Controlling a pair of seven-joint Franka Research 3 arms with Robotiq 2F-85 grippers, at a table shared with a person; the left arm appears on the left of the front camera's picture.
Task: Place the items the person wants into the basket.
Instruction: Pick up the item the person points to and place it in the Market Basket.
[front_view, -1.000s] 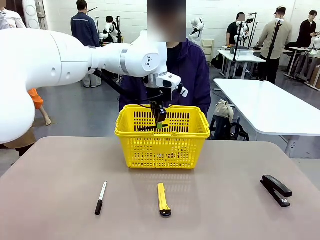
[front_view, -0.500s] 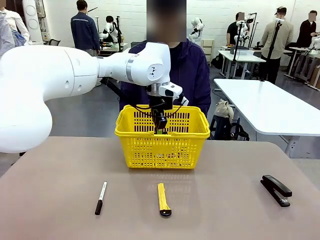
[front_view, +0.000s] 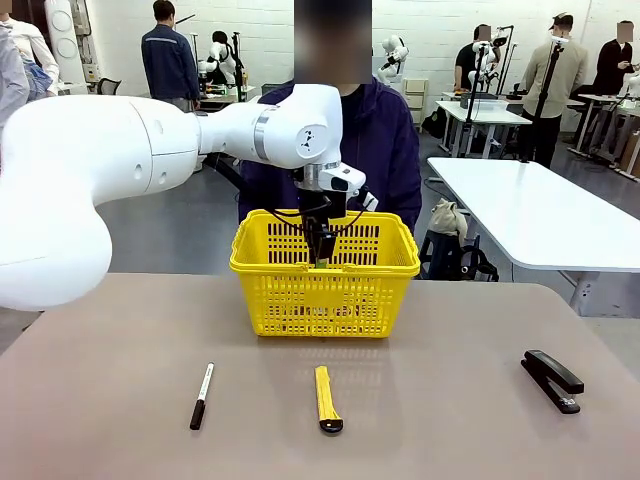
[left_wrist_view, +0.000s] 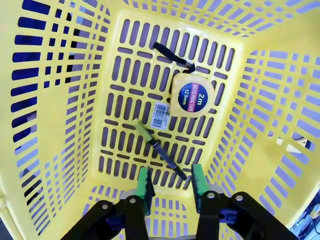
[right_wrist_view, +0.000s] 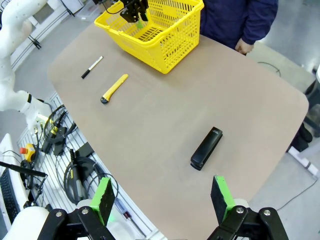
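Basket (left_wrist_view: 100, 100) of slotted plastic holds rounded tape measure (left_wrist_view: 191, 95), seemingly slim pen (left_wrist_view: 159, 148).

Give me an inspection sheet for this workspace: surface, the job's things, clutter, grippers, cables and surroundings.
Surface: brown table, flat, no spills seen.
Job's things: yellow basket at the far middle; tape measure and pen lie on its floor; utility knife on the table in front of it.
Clutter: marker left of the knife; stapler at the right.
Grippers: left gripper open, inside the basket above the pen; right gripper open, empty, raised above the table's edge near the stapler.
Cables: black cable looped at the left wrist; coiled cables on a rack beside the table.
Surroundings: person behind the basket; white table and other people beyond.
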